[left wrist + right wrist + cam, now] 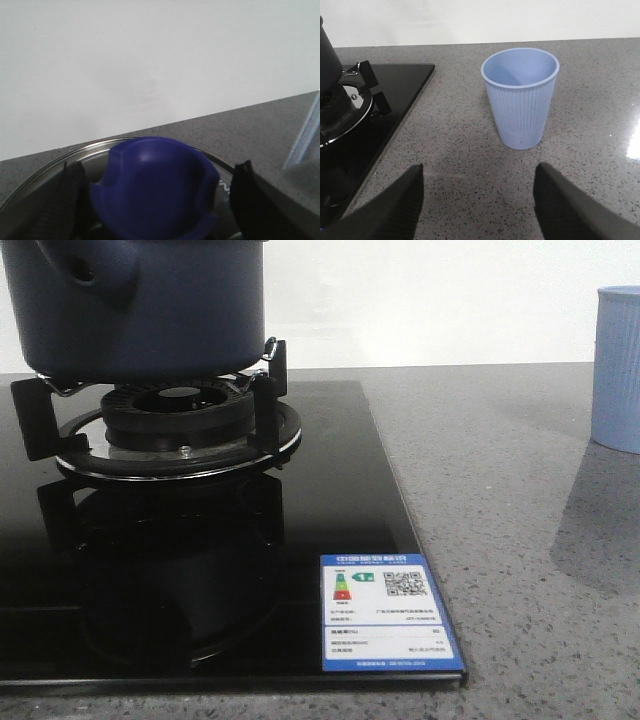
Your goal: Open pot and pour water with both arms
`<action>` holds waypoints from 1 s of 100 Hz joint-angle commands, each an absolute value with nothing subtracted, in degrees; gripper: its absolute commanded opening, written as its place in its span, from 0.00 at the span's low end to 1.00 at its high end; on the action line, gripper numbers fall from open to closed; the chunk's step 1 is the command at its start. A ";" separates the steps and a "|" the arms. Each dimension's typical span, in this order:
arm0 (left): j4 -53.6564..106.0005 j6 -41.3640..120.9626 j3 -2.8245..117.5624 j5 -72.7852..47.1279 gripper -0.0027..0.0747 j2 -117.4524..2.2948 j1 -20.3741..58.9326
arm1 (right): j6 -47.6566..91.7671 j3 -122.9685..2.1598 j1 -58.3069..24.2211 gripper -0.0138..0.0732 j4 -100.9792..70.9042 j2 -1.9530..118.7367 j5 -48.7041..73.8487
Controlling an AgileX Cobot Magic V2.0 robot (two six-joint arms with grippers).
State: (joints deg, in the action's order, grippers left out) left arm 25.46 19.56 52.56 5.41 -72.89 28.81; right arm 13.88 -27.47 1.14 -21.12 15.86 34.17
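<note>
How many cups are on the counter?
1: a pale blue ribbed cup stands upright on the grey counter, right of the black stove. Others might sit outside the views.

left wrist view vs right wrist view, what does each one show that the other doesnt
Only the left wrist view shows the rounded dark blue knob on a glass lid with a metal rim, with the left pincer open and a finger on either side of the knob.

Only the right wrist view shows the whole pale blue ribbed cup, upright and looking empty, the black glass hob with its burner, and the open right pincer holding nothing.

Both show the speckled grey counter and the white wall behind.
</note>
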 commanded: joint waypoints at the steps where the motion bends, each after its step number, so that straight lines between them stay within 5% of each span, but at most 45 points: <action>1: 25.74 19.74 54.70 11.15 0.73 -72.53 29.11 | 14.57 -29.65 1.07 0.65 -22.12 16.96 30.47; 20: 25.74 19.74 54.70 11.41 0.71 -72.76 29.11 | 14.57 -29.65 1.07 0.65 -22.22 16.96 30.47; 47: 25.74 19.74 54.70 11.41 0.51 -72.76 29.11 | 14.57 -29.65 1.07 0.65 -22.22 16.96 30.47; 100: 25.74 19.74 54.93 14.17 0.51 -68.92 28.87 | 14.57 -27.71 1.07 0.65 -22.22 16.96 30.14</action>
State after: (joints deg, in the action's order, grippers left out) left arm 25.67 19.56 52.60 7.34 -72.46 28.81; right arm 13.98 -27.24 1.14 -21.44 15.86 34.17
